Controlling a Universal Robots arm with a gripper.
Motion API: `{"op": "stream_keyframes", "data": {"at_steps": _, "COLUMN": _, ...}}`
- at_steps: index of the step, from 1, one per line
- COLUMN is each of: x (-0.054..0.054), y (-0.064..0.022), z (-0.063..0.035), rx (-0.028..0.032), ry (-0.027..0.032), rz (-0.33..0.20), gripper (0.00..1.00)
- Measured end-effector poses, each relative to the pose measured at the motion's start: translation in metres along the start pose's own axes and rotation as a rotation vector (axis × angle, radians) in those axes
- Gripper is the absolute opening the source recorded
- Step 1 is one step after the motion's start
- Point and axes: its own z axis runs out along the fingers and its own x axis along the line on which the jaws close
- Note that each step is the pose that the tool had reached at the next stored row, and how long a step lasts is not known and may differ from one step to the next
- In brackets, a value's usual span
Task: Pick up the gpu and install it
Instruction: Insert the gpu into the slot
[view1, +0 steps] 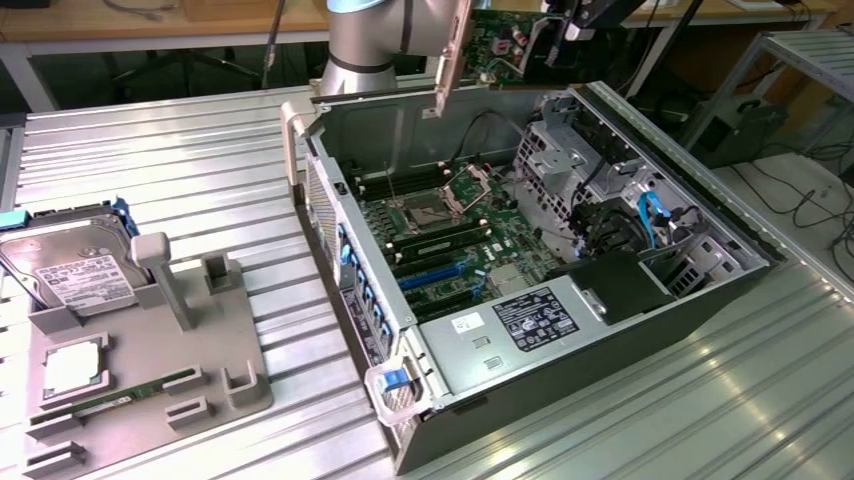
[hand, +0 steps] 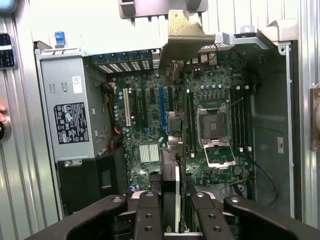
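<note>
Your gpu (view1: 497, 40) is off the table, held in the air above the far edge of the open computer case (view1: 721, 225), clear of it. Its pale end bracket (view1: 454, 62) hangs down toward the case wall. In the wrist view you see the card edge-on, running between the two fingers (hand: 149, 217) of the gripper (hand: 172, 205), which is closed on it from both sides. Directly beyond the card lies the motherboard (hand: 150, 125), with the processor socket (hand: 212, 132) beside it and the power supply (hand: 70, 117) on the other side. Toward the exterior view's left, well apart from the case, the grey tray (view1: 200, 385) sits on the metal table (view1: 174, 150), carrying the hard drive (view1: 74, 265) and a memory stick (view1: 120, 388).
</note>
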Motion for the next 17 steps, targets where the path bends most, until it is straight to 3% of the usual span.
{"op": "stream_keyframes", "data": {"at_steps": 7, "x": 0.0000, "y": 0.0000, "z": 0.0018, "rx": 0.0025, "ry": 0.0001, "rz": -0.042, "gripper": 0.27}}
{"op": "stream_keyframes", "data": {"at_steps": 17, "x": 0.0000, "y": 0.0001, "z": 0.0060, "rx": 0.0025, "ry": -0.0001, "rz": -0.058, "gripper": 0.27}}
